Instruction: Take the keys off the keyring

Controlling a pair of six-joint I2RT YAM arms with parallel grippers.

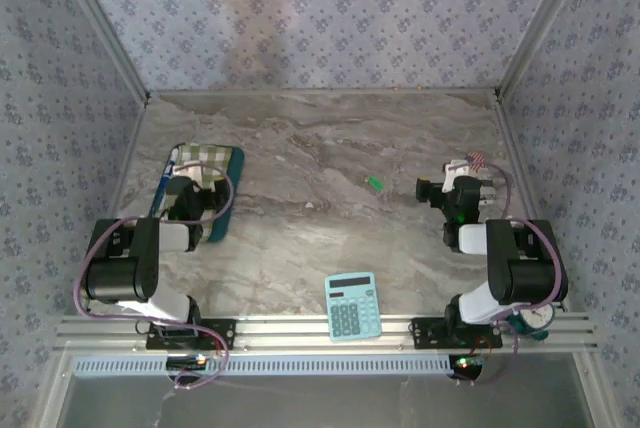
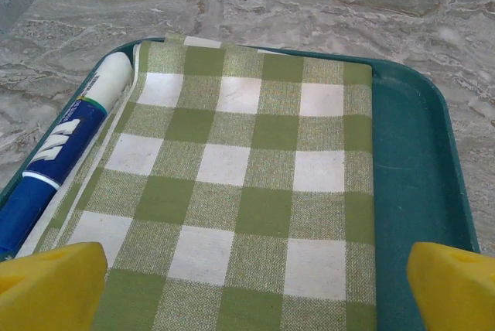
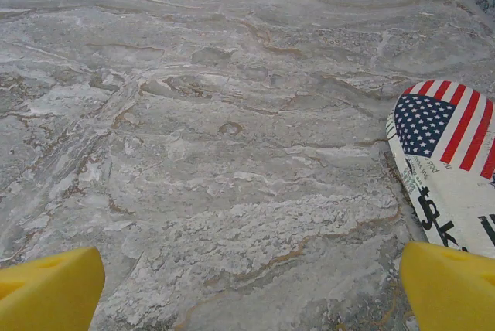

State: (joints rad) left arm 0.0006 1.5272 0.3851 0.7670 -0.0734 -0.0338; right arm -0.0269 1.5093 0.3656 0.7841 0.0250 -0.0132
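As I look from above, the keys (image 1: 373, 184) are a green speck on the table (image 1: 300, 148), the ring indiscernible. On the left wrist, the left gripper (image 2: 247, 281) gapes wide over a checked cloth (image 2: 240, 168), with a marker (image 2: 66, 145) partly cropped. On the right wrist, the right gripper (image 3: 247, 284) gapes wide near a cropped flag-printed packet (image 3: 448, 161).

The marble table (image 1: 300, 138) carries a teal tray (image 2: 410, 176), the keys (image 1: 374, 184), a blue calculator (image 1: 352, 306) and a flag-printed packet (image 3: 452, 153).
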